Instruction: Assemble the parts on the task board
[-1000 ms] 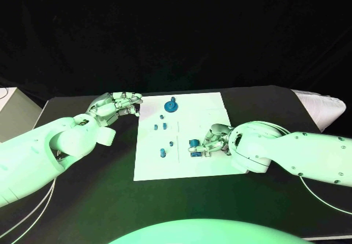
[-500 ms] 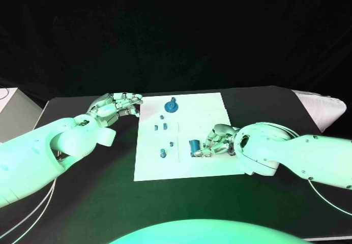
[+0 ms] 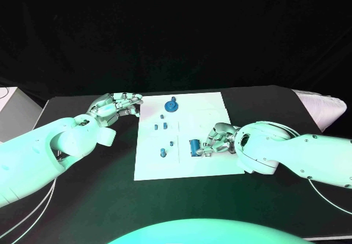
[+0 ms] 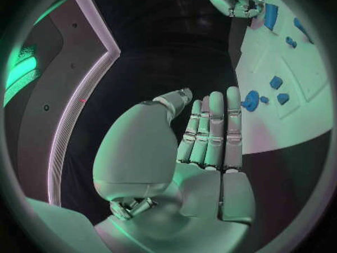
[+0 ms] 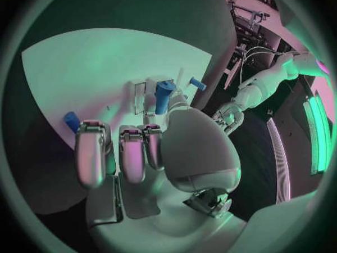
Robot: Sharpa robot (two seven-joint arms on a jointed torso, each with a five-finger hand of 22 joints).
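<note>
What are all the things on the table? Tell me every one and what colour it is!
Table: one, black, under everything.
Task board: one, white, in the middle of the table.
Round part with a knob: one, blue, at the board's far end.
Small parts: a handful, blue, scattered down the board's left half; too small to count surely.
Cylinder part: one, blue, near the board's middle, right at the right hand's fingertips.
Box: one, white, beyond the table's left edge.
Left hand: silver, at the board's far left corner, holding nothing.
Right hand: silver, over the board's right side, fingers at the cylinder part; whether it grips it is unclear.
</note>
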